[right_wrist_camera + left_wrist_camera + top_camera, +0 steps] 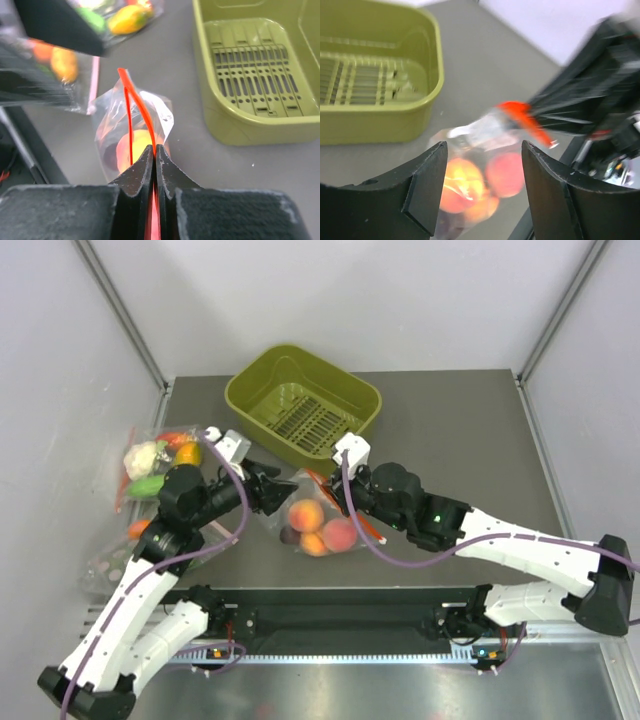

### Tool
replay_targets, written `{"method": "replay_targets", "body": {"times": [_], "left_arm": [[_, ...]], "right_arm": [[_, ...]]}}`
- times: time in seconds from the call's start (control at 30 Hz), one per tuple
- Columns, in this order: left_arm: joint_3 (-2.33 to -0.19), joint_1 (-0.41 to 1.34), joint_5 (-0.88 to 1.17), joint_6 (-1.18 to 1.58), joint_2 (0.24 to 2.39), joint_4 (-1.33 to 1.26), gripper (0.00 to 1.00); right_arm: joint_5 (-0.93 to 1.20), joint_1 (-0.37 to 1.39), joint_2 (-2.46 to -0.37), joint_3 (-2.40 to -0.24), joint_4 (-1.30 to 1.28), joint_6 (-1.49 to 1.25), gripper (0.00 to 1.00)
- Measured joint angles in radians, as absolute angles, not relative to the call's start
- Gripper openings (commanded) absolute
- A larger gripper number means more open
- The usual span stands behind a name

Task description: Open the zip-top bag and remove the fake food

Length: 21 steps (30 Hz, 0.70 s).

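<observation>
The zip-top bag (pixel 312 522) hangs from my right gripper over the table's middle with its orange-red zip strip (pixel 131 107) raised and its two sides parted. Three peach-like fruits (pixel 322 525) sit inside it. My right gripper (pixel 154 148) is shut on one side of the strip; in the top view it (pixel 336 498) is at the bag's upper right. My left gripper (pixel 484 150) is open and empty, with the bag (pixel 470 145) and the fruits (pixel 504 173) just beyond its jaws. In the top view it (pixel 280 490) is at the bag's upper left.
An olive-green basket (pixel 250 390) stands behind the bag, also in the right wrist view (pixel 215 125). Clear bags of vegetables (pixel 155 462) lie at the left, one more (pixel 112 562) near the left front edge. The table's near edge is a black rail (pixel 340 615).
</observation>
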<state>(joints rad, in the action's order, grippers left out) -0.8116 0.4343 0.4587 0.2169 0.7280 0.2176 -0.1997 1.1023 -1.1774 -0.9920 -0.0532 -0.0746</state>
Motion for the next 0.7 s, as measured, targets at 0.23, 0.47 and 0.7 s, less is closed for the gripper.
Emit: {"method": "replay_targets", "body": {"times": [0.23, 0.47, 0.7], "left_arm": [[-0.813, 0.451, 0.456, 0.374, 0.614, 0.168, 0.65], [-0.807, 0.512, 0.440, 0.469, 0.716, 0.165, 0.65], [-0.807, 0.694, 0.327, 0.476, 0.858, 0.166, 0.66]], "right_arm": [[-0.298, 1.102, -1.256, -1.036, -0.052, -0.138, 0.00], [-0.339, 1.102, -1.267, -1.036, -0.041, -0.193, 0.00], [-0.339, 1.102, -1.267, -1.036, -0.019, -0.230, 0.00]]}}
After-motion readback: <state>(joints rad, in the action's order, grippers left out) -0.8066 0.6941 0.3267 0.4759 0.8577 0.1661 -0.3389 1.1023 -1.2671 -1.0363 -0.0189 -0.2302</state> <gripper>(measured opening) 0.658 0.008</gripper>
